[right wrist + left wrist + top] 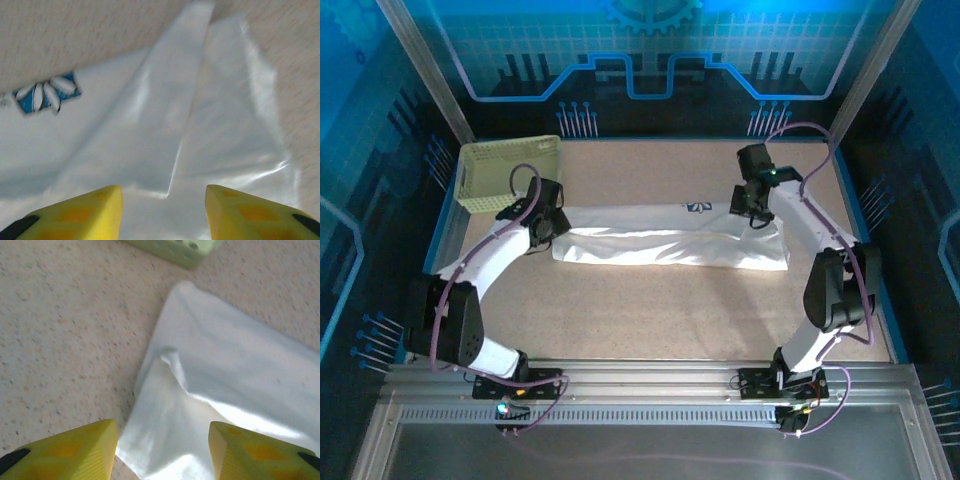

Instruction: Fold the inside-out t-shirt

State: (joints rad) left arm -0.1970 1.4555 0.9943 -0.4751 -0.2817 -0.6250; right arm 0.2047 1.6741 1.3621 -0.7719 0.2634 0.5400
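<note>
T-shirt (pixel 670 245): long folded band, tabletop (pixel 650 320) centre. Ends partly hidden beneath left gripper (pixel 162 442) at 9 o'clock and right gripper (pixel 162 202) at 3 o'clock. Both are spread, pinching nothing. Blue graphic (pixel 45 93) blurred.

T-shirt laid crosswise on the table, one gripper at each end.

The t-shirt (pixel 670 245) is laid out left to right as a long strip on the table (pixel 670 320), slightly behind centre. The basket (pixel 508 172) is set in the far left corner, behind the strip's left end, near it but apart. The left gripper (pixel 546 226) is positioned over the left end, the right gripper (pixel 752 208) over the far right corner. The printed graphic (pixel 698 207) is located on the far edge, just left of the right gripper.
</note>
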